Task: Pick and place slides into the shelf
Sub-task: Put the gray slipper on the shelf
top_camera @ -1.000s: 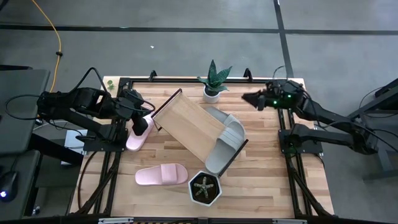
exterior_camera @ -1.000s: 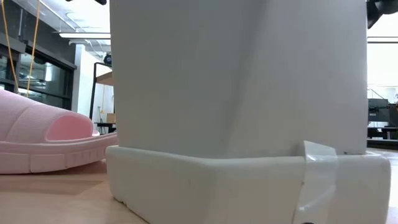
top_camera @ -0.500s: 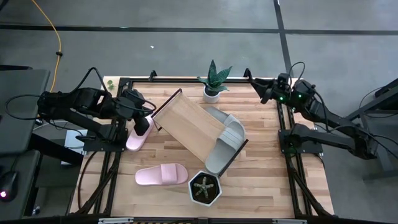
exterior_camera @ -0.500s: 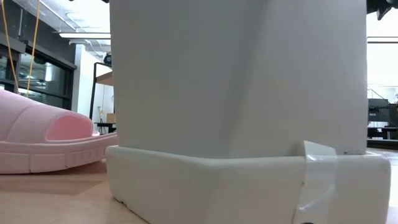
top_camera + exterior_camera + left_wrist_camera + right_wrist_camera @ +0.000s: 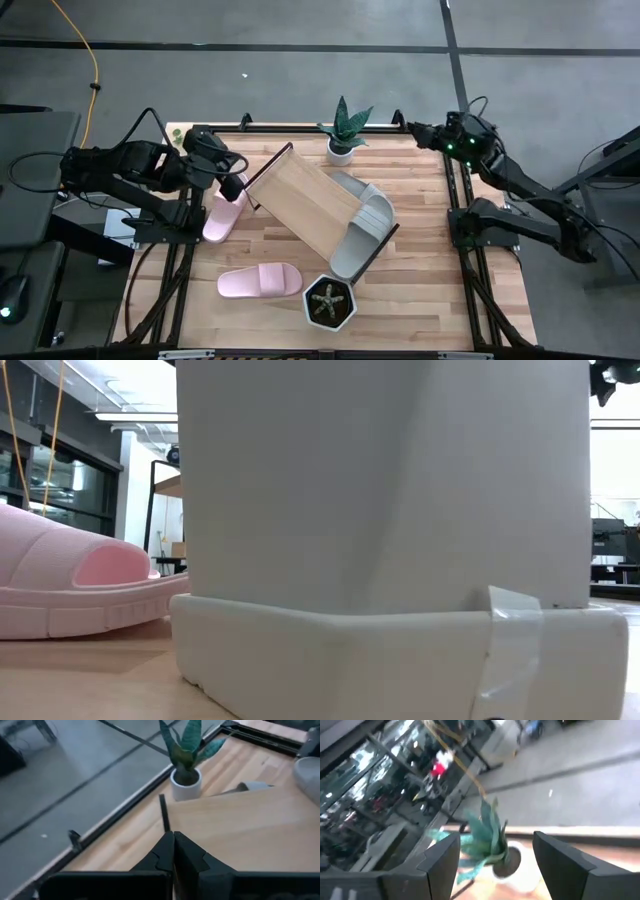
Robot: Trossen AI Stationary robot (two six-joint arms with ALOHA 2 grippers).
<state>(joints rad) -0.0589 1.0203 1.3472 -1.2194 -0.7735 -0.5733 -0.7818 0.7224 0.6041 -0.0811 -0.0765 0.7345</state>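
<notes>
The shelf (image 5: 305, 200) lies slantwise on the middle of the table, its black end frame (image 5: 162, 812) toward the left. Two grey-beige slides (image 5: 362, 222) rest on its right end. One pink slide (image 5: 260, 281) lies flat on the table near the front; it also shows in the low view (image 5: 70, 575). The other pink slide (image 5: 220, 218) lies below my left arm. My left gripper (image 5: 237, 185) (image 5: 173, 845) is shut, in the air near the shelf's left end. My right gripper (image 5: 415, 130) (image 5: 495, 855) is open in the air over the far right part of the table, with nothing between its fingers. My left gripper's shut fingertips are near the shelf's left end frame (image 5: 164, 822), slanting down from the table's left side. I cannot tell whether they touch it.
A spiky plant in a white pot (image 5: 343, 135) stands at the far edge beside the shelf. A hexagonal white pot with a small plant (image 5: 329, 303) stands at the front, close to the shelf's right end, and fills most of the low view (image 5: 380, 540).
My right gripper has swung from beside the far plant toward the table's far right corner, staying open. My left gripper has turned at the wrist toward the shelf's left end, staying shut and moving a little up and toward the far side. The shelf and the slides have kept still.
</notes>
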